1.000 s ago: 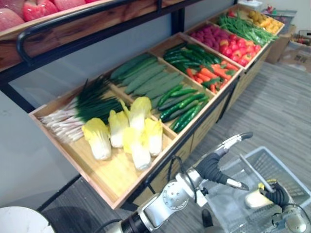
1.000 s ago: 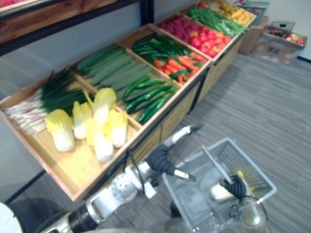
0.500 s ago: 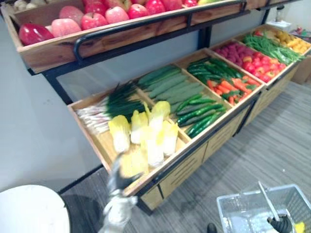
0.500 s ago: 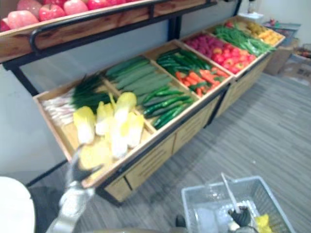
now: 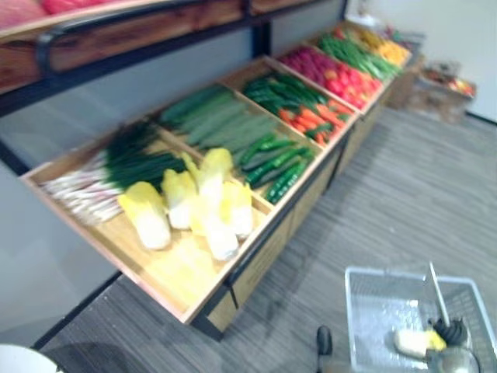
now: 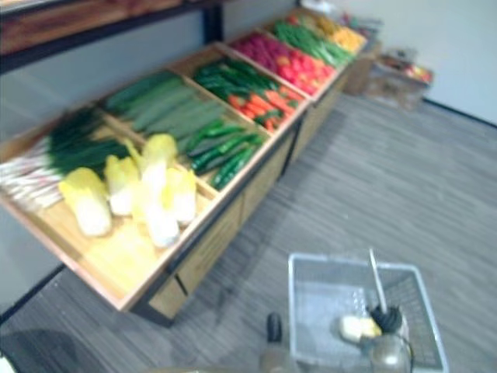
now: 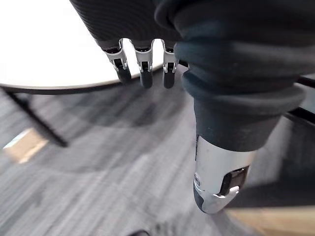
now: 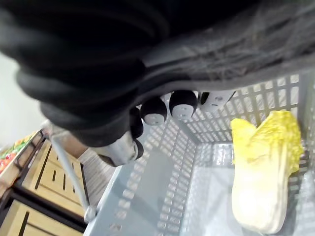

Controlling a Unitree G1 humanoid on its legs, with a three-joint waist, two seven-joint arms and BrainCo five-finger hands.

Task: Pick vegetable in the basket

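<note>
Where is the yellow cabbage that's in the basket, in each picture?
Left eye view: the cabbage lies low on the right in the basket, beside the right hand on the handle.
Right eye view: low, right of centre.
Right wrist view: on the basket's bottom, by a slotted wall.
Left wrist view: left hand over floor and a white table instead.
Shared landmark: the basket.

Right hand (image 8: 147,113) is above the basket (image 8: 162,196), fingers curled round its handle (image 8: 69,169). Left hand (image 7: 141,61) hangs with fingers straight, holding nothing.
</note>
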